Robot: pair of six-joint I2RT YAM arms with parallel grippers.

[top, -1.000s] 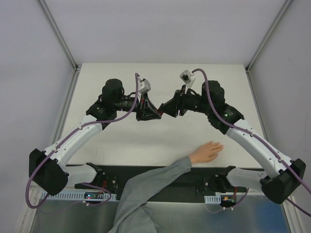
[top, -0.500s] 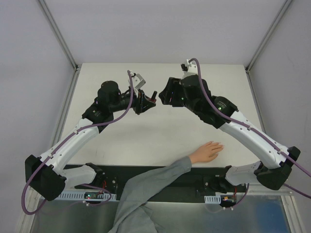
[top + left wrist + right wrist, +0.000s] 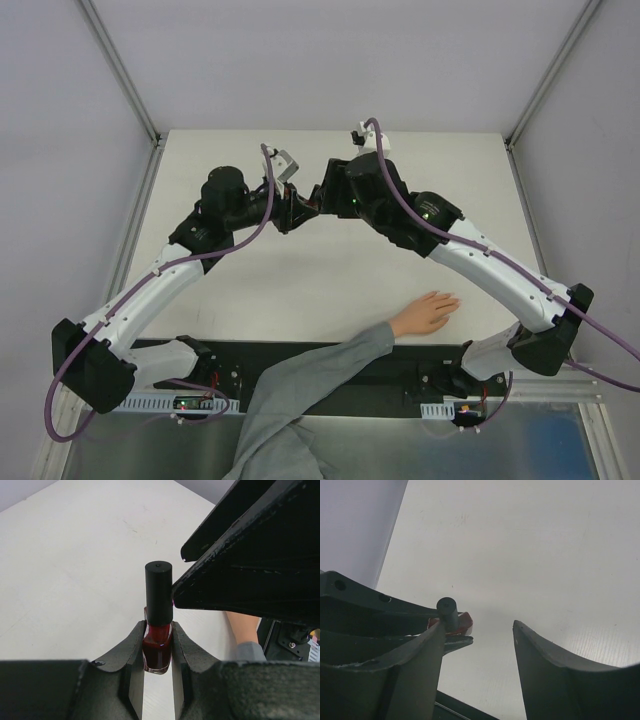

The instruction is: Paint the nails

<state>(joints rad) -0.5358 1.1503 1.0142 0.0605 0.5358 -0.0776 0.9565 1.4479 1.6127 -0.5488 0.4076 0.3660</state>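
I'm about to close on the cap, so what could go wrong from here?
The cap sits by one finger of the open right gripper, not centred: closing may shove the bottle or miss. The left gripper pinches only the glass, so it could twist. The hand lies near the right arm.

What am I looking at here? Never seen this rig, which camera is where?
Two robot arms are bolted at the near edge of a white table. The overhead picture looks down from behind them; the other two come from a camera on each wrist. The left hand is shut on a small dark red bottle with a black cap. The right hand is open beside that cap. A person's bare hand, grey sleeve, lies flat on the table near the right arm's base.
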